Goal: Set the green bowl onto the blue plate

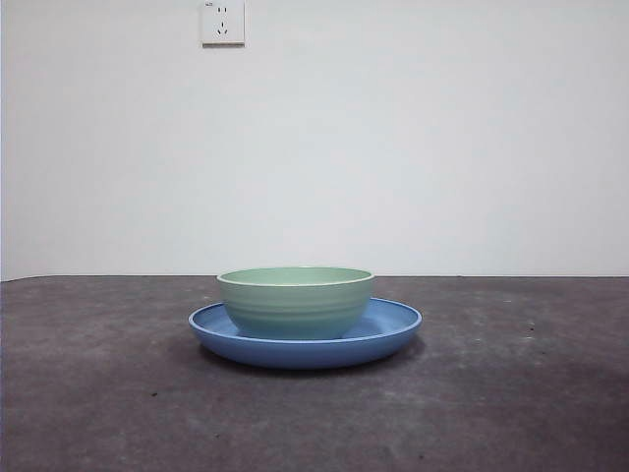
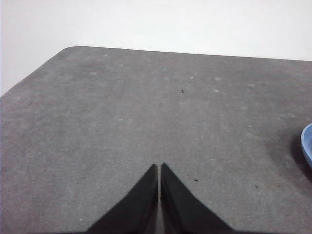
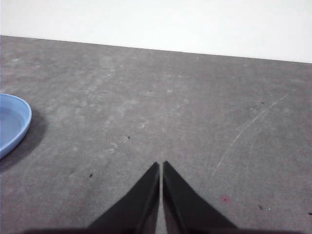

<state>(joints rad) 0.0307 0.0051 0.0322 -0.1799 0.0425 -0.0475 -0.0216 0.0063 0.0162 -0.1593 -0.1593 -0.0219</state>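
Note:
The green bowl (image 1: 295,301) stands upright inside the blue plate (image 1: 393,328) at the middle of the table in the front view. No arm shows in that view. My left gripper (image 2: 159,167) is shut over bare table, with only a sliver of the blue plate (image 2: 307,144) at the picture's edge. My right gripper (image 3: 160,165) is shut too and holds nothing; part of the blue plate (image 3: 12,122) shows off to one side of it. The bowl is out of sight in both wrist views.
The dark grey table (image 1: 108,393) runs to a white wall with a wall socket (image 1: 222,22) high up. The table's rounded corner (image 2: 68,48) shows in the left wrist view.

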